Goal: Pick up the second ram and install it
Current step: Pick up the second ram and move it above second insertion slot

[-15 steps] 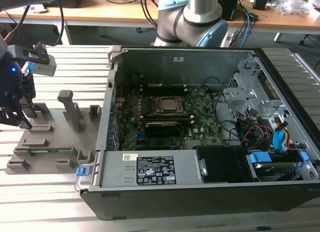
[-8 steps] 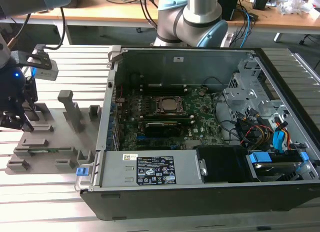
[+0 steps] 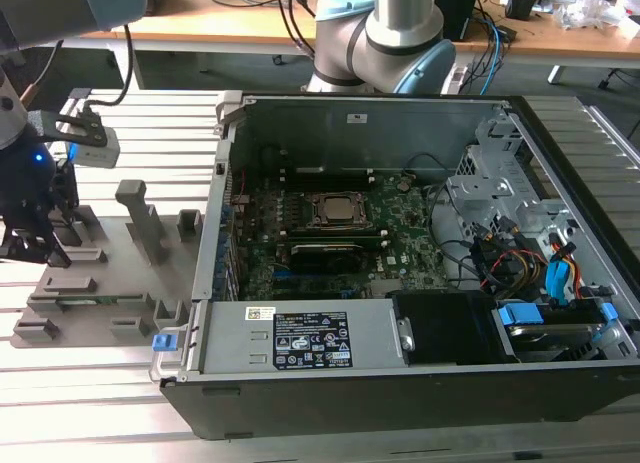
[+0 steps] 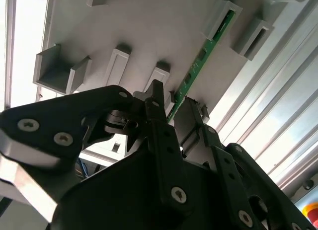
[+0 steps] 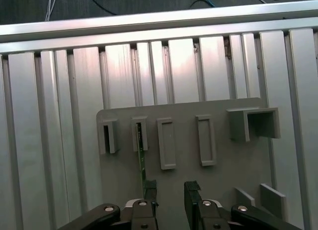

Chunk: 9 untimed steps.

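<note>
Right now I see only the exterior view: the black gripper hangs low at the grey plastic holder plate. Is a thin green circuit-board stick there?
Observer: Yes. In the first wrist view the thin green ram stick stands on edge in a slot of the grey holder plate.
Operator: Shut on it?
Observer: No, the gripper is open; bare plate shows between its fingers.
Operator: Is the stick in that gap?
Observer: In the second wrist view its near end seems to run between them, close to one.
</note>
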Each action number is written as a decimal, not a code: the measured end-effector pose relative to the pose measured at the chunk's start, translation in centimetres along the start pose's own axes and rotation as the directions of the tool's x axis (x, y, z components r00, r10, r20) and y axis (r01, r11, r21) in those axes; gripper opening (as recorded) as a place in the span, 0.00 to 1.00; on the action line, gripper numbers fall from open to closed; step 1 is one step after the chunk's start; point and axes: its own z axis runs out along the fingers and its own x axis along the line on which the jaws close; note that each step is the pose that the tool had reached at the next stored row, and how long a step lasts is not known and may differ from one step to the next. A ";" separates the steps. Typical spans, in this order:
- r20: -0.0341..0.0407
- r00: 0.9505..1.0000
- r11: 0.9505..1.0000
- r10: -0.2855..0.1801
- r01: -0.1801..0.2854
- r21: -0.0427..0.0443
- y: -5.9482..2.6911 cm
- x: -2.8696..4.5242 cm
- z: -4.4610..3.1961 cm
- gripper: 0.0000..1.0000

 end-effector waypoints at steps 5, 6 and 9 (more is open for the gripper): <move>0.000 1.000 1.000 0.000 0.000 0.000 -0.02 0.02 0.86 0.36; 0.000 1.000 1.000 0.000 0.000 0.000 -0.02 0.04 0.97 0.36; -0.002 1.000 1.000 -0.019 0.019 0.000 -0.05 0.11 1.23 0.36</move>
